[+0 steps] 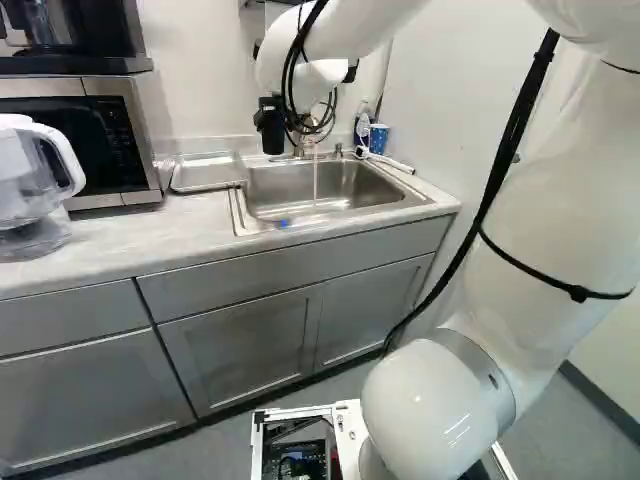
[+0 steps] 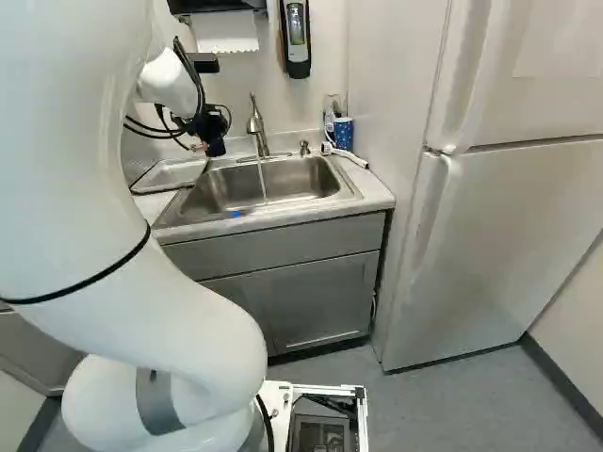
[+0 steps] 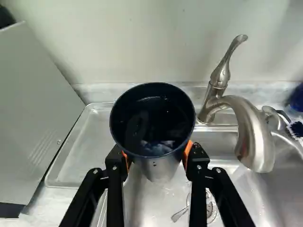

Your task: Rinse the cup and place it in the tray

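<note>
A dark cup (image 3: 154,158) is held upright, slightly tilted, in my gripper (image 1: 271,125), its two orange-padded fingers closed on the cup's outer wall from opposite sides. The cup's round mouth faces the wrist camera; the inside is very dark blue, nearly black, with a glossy, liquid-looking surface and pale reflections. The outside below the rim looks greyer and shiny, with droplets on it.

In the wrist view the cup is between the shallow metal tray (image 3: 78,151) and the curved faucet (image 3: 251,127), above the tray side of the sink (image 3: 236,203). It is in my grip, not resting in the tray.

Only the wrist view shows the inside of the cup, my separate fingers, and the round drain (image 3: 210,206) in the basin. In both base views, gripper and cup merge into one small dark shape beyond my white arm. Those views do show a thin stream of water (image 2: 262,179) falling into the sink, and a small blue object (image 2: 236,215) at its front edge.

The left base view alone takes in a microwave (image 1: 135,125) and a clear pitcher (image 1: 30,175); the right base view alone has a white refrigerator (image 2: 499,245) and a hanging paper towel (image 2: 224,33).
</note>
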